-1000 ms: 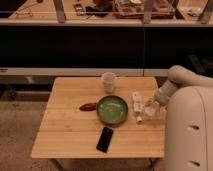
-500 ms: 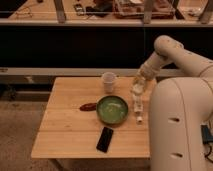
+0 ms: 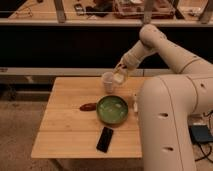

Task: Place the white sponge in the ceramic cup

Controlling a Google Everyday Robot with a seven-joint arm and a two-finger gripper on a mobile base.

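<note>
your gripper (image 3: 120, 74) hangs just right of the ceramic cup (image 3: 107, 83), above its rim, clamped on the white sponge (image 3: 118, 78); the green bowl (image 3: 103, 116) sits just in front of the cup.

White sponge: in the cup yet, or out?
Out. The hand grips the white sponge by the right rim of the ceramic cup, well above it, not inside.
</note>
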